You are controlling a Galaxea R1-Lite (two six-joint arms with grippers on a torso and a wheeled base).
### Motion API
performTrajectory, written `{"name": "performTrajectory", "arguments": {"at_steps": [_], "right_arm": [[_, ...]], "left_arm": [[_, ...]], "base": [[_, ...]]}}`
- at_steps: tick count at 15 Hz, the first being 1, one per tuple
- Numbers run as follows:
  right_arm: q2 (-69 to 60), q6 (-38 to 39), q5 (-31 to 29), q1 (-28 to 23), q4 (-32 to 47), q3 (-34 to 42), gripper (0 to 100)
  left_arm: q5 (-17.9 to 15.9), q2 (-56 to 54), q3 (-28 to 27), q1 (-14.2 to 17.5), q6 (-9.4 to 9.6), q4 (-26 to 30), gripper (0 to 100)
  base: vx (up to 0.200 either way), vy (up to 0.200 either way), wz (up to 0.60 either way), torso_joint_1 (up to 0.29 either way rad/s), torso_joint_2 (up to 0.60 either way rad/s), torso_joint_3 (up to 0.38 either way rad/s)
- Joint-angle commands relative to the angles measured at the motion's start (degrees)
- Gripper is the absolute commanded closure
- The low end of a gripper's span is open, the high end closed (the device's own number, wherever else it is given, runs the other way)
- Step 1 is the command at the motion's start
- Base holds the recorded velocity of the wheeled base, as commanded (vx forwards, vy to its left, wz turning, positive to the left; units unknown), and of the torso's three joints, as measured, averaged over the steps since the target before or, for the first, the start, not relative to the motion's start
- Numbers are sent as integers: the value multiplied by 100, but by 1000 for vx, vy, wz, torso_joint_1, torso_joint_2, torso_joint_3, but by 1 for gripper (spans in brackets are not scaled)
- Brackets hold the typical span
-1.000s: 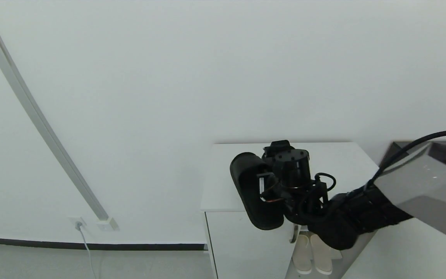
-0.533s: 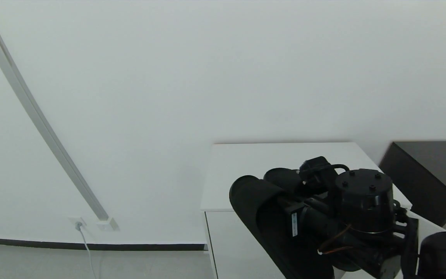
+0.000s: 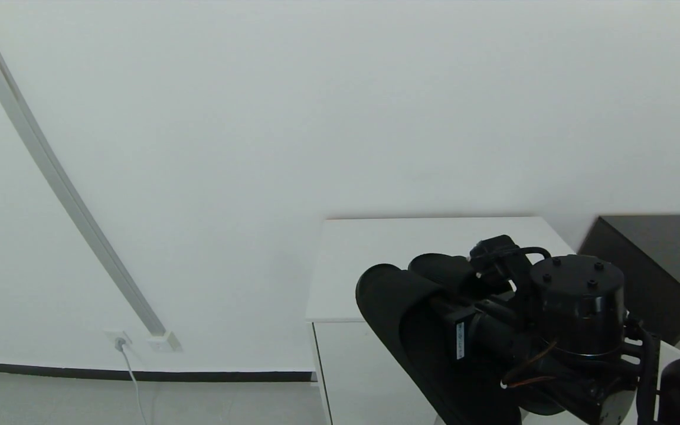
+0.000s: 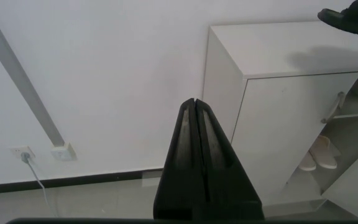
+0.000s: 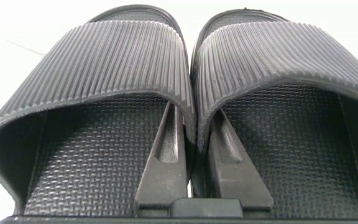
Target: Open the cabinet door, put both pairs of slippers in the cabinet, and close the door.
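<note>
We've got two black slippers [image 5: 104, 68] pinched in our right gripper [image 5: 194, 118], left gripper [image 4: 195, 103] closed empty, and the left wrist view catches two pale slippers [image 4: 319, 155] inside the one cabinet [image 4: 278, 50].

Saw a white cabinet [image 4: 278, 124] standing on the grey floor [image 4: 92, 199] against the wall. Found its right side open, with pale slippers [image 4: 319, 154] lying side by side on a lower shelf [image 4: 296, 183] inside, beneath another shelf [image 4: 356, 114]
</note>
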Motion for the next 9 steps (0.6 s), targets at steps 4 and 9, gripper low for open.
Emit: {"name": "performTrajectory", "arguments": {"at_steps": [4,9], "right_arm": [[14,1,-1,76,-4,4,100],[-13,1,-19,94,-13,48,100]], "left_arm": [[-2,7,-2,1,-1,-1,100],[-2,7,-2,1,-1,-1,100]], "base": [[-50,0,0,3,1,-1],[-200,0,0,3,1,0]]}}
